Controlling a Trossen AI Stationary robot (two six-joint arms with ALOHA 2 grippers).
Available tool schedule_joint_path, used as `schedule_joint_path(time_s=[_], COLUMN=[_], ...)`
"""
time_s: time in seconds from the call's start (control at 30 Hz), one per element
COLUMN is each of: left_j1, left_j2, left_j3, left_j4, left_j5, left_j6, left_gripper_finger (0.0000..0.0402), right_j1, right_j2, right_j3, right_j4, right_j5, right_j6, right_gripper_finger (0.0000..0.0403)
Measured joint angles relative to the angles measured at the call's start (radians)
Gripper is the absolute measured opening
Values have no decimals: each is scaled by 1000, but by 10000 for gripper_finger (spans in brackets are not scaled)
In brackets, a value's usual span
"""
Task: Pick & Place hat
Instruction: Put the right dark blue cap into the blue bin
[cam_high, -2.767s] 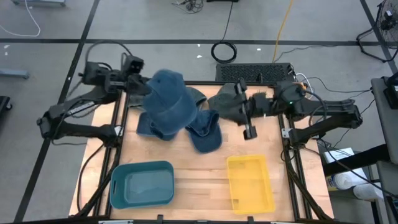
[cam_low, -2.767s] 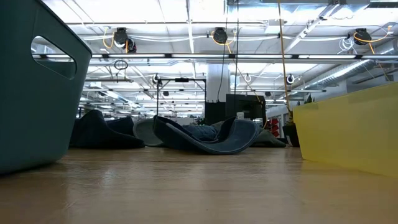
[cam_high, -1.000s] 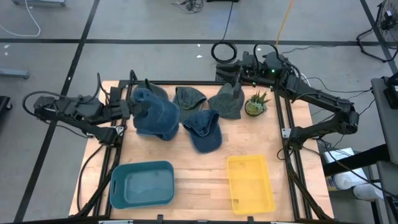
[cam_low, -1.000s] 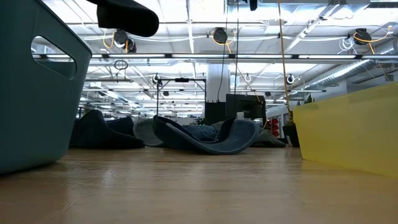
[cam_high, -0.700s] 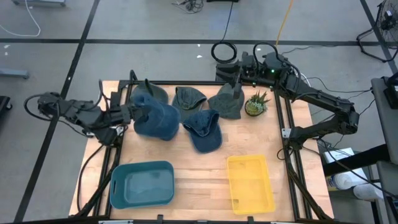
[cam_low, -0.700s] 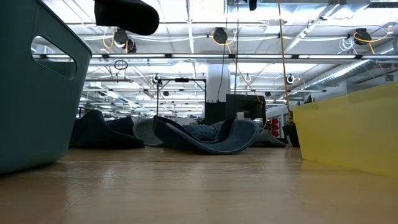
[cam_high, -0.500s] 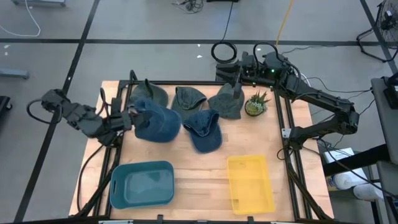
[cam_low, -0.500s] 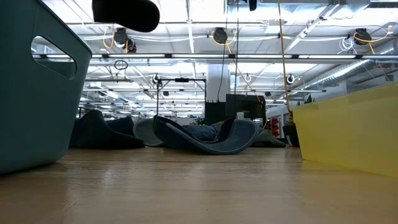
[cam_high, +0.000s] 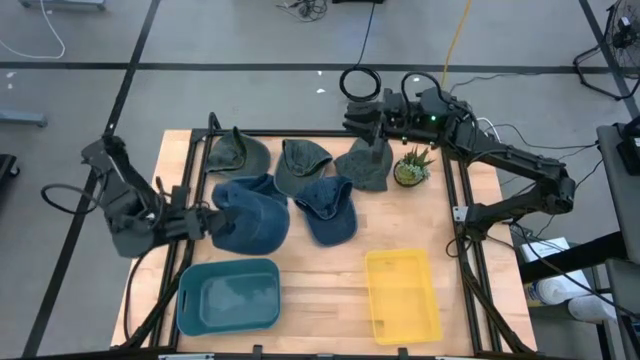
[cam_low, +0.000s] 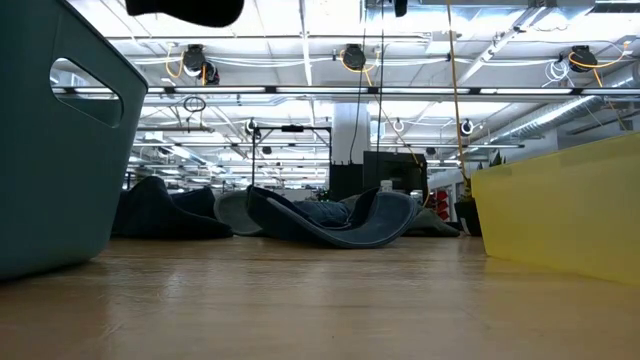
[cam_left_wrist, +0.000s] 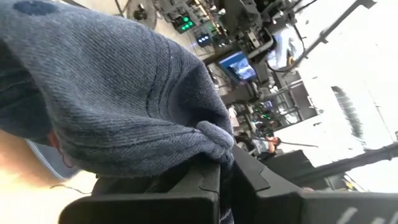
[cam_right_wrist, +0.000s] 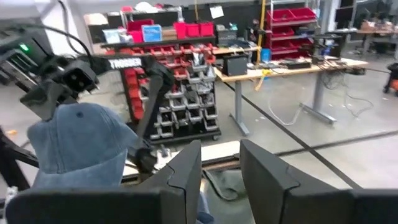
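Note:
My left gripper (cam_high: 200, 222) is over the table's left side and is shut on a blue denim hat (cam_high: 252, 222). In the low view the hat shows as a dark shape (cam_low: 185, 8) high above the wood. Another blue hat (cam_high: 238, 188) lies just beyond it, and a blue cap (cam_high: 325, 207) rests brim-down at the middle. Three olive and grey hats (cam_high: 300, 160) lie along the far edge. My right gripper (cam_high: 356, 115) hovers open beyond the far edge, touching nothing; its wrist view looks across at the held hat (cam_right_wrist: 81, 143). My left gripper pinches a bunched fold at the hat's edge (cam_left_wrist: 214, 138) between its two fingers (cam_left_wrist: 186, 186). The fingers reach in about level from the table's left. The hat stands out past the fingertips toward the table's middle, lifted clear of the wood.
A teal bin (cam_high: 228, 296) stands at the near left, just nearer than the held hat. A yellow bin (cam_high: 402, 293) is at the near right, and a small potted plant (cam_high: 410, 166) at the far right. Bare wood shows between the bins and the hats.
My left arm has swung toward the near edge, carrying the blue hat from the far left to a spot just beyond the teal bin, and the hat has come down into the top of the low view. My right gripper has shifted toward the far edge.

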Motion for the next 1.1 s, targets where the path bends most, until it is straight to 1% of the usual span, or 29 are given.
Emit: schedule_joint_path(time_s=[0.27,0.57,0.87,1.1], left_j1=[-159,-271,-337,-347], left_j2=[74,207,335,406], left_j3=[0,0,0,0], left_j4=[102,204,255,264], left_j5=[-140,-255,-369,-382], left_j6=[5,-8,-116,-208], left_gripper_finger=[7,7,7,7], right_j1=[47,76,115,135], right_j2=[0,0,0,0], right_j3=[0,0,0,0], right_j4=[-1,-2,-2,-2], right_j5=[5,7,9,9], right_j6=[-31,-30,-31,-31], right_gripper_finger=[100,100,100,100])
